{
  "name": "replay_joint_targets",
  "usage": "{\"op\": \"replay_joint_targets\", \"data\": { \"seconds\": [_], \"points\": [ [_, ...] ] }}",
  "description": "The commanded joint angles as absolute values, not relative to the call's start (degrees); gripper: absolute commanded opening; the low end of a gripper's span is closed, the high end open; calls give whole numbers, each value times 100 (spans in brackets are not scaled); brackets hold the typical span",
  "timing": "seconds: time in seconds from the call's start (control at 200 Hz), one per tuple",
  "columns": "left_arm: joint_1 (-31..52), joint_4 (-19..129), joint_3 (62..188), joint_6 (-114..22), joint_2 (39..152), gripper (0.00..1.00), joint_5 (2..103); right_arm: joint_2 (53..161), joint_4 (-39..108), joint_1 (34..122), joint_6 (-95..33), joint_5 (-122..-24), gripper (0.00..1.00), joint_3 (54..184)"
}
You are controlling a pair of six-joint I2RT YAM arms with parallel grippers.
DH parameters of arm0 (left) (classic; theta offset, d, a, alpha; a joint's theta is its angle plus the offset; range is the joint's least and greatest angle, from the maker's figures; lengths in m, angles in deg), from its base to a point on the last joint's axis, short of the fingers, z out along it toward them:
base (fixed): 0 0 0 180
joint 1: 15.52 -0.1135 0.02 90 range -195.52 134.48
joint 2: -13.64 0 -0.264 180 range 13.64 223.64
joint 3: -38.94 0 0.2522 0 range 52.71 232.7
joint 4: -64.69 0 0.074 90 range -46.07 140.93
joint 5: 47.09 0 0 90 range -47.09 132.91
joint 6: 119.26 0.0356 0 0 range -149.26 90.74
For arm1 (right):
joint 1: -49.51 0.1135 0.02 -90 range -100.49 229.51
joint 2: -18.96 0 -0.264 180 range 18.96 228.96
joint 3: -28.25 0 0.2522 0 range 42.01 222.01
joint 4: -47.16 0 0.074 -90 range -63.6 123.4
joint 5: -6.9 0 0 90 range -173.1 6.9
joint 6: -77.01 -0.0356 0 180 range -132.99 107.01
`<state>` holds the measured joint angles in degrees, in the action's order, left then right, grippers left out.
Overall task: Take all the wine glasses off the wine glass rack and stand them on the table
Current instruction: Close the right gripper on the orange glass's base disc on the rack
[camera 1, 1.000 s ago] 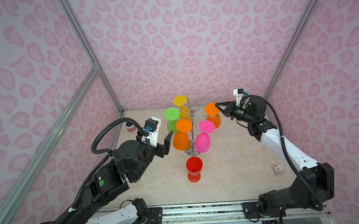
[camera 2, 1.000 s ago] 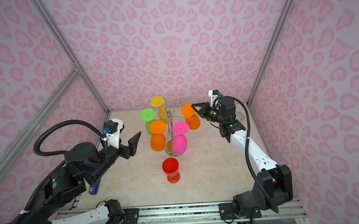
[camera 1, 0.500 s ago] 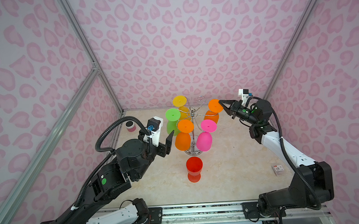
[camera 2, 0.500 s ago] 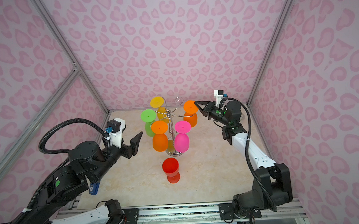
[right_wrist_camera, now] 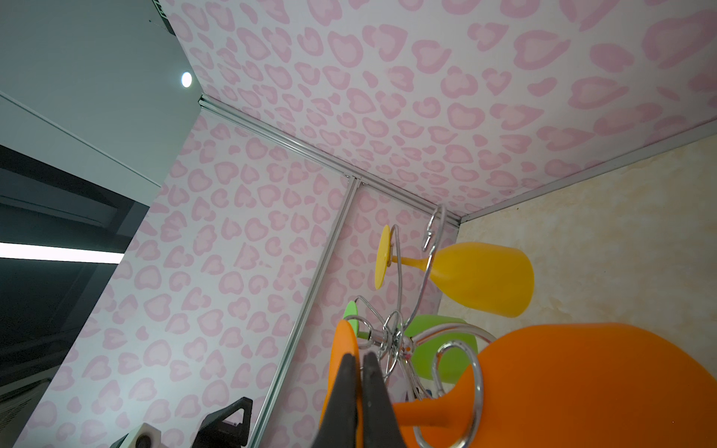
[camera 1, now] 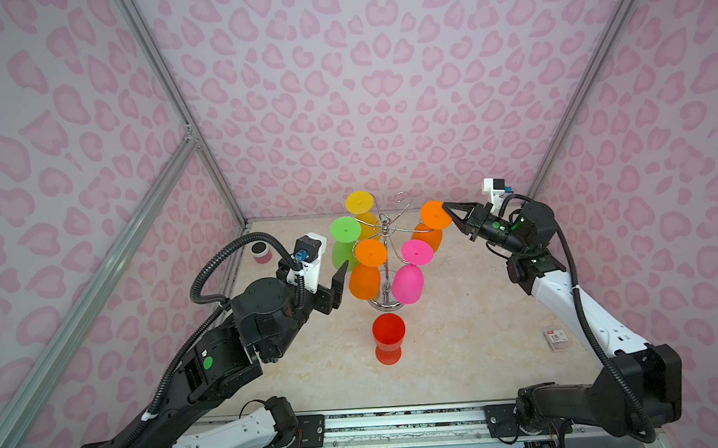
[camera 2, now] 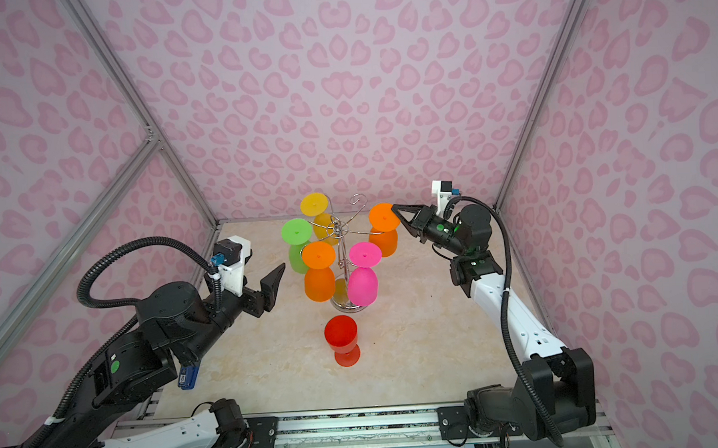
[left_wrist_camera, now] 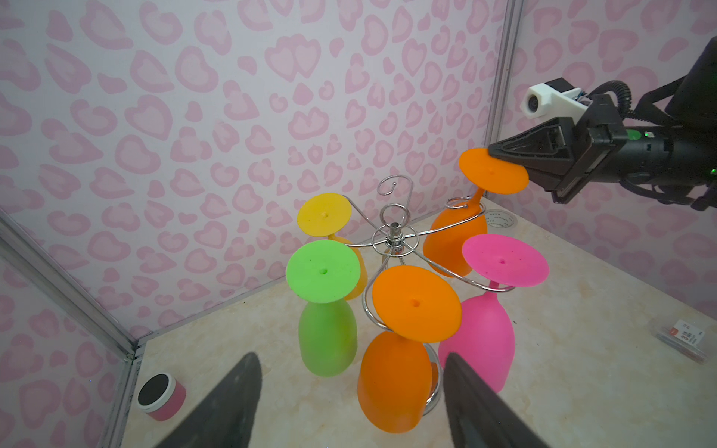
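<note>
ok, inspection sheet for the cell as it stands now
Surface: beige marbled tabletop, no spills.
Job's things: wine glass rack upright; hanging inverted: yellow glass, green glass, pink glass, near orange glass, far orange glass; red glass stands in front.
Clutter: pink jar back left; labelled packet right edge.
Grippers: right gripper shut on far orange glass's foot, stem in the arm's curl; left gripper open, empty, facing near orange glass.
Cables: left hose, right cable clear of rack.
Surroundings: heart-print walls, aluminium frame.

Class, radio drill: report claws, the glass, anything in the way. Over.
Right claw shut on right-side orange glass, at its foot. Left claw open, empty. Stem inside rack curl, not yet off.
</note>
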<state>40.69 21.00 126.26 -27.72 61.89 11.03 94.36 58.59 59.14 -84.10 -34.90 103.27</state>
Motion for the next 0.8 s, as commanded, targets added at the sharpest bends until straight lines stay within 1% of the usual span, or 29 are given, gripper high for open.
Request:
{"op": "replay_joint_targets", "data": {
  "seconds": [0.0,0.28,0.545,0.795],
  "points": [
    [4055,2254,12618,-2821,6186,76,1160,9313,5572,5920,-8096,-3468,0,10259],
    [4047,2270,12649,-2786,6238,76,1219,9224,5307,6140,-7902,-3540,0,10235],
    [4038,2263,12663,-2785,6234,76,1259,9609,5423,6413,-7927,-3588,0,10487],
    [4029,2252,12618,-2803,6192,76,1257,10061,5528,6488,-7958,-3609,0,10909]
  ]
}}
